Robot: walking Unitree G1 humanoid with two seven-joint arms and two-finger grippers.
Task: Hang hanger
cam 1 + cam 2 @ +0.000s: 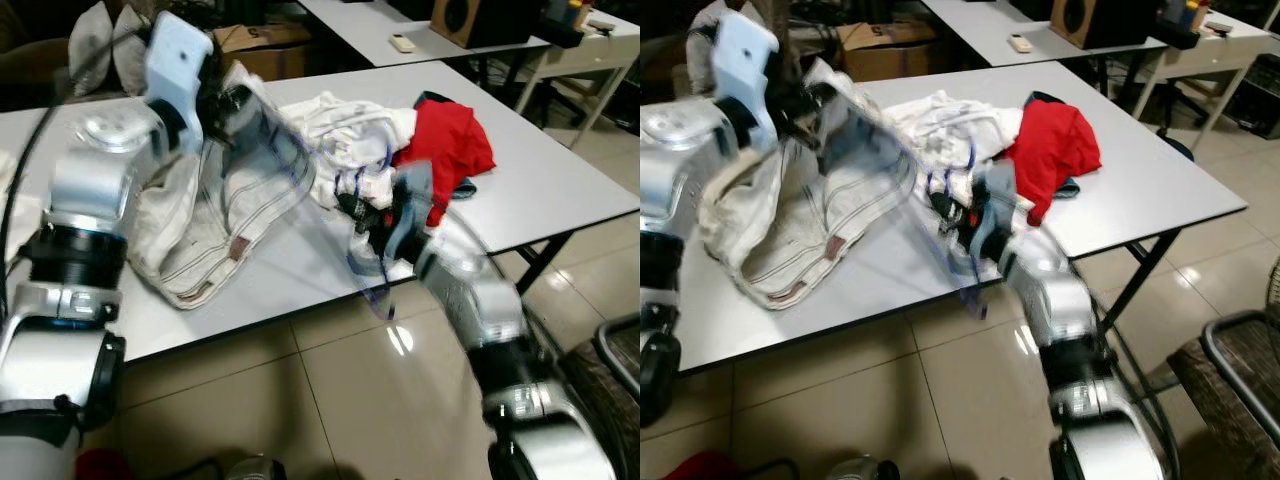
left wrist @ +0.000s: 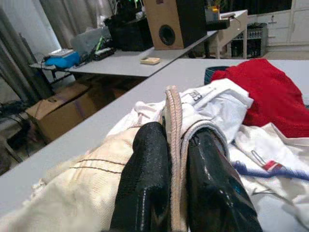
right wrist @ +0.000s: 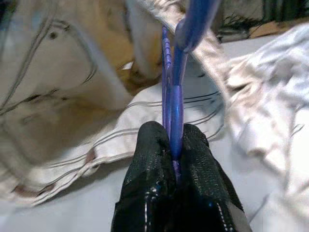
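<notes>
You could read no brand or writing with any certainty; the small tag (image 2: 194, 95) sewn to the white garment (image 1: 345, 130) carried dark marks too blurred to make out, and the reddish patch (image 1: 237, 250) on the cream trousers (image 1: 210, 215) was illegible.

Your left gripper (image 2: 175, 159) had its 2 black fingers (image 2: 145, 183) pressed close together on the waistband edge of the cream trousers, lifting that edge above the grey tabletop (image 1: 560, 190) while the rest of the trousers lay spread on it. Your right gripper (image 3: 175, 159) was pinched tight on the blue hanger (image 3: 173, 96), its 2 fingers (image 3: 149, 169) nearly meeting around the thin plastic. In the head views the hanger (image 1: 300, 165) appeared as a blurred blue outline running between your 2 grippers, over the trousers and out past the near edge of the tabletop. Your right gripper (image 1: 375, 225) sat near that edge, just beside the white garment. A red garment (image 1: 450, 150) lay bunched against the white one, farther along the tabletop. A brown speaker (image 2: 175, 21) stood on another tabletop behind.
</notes>
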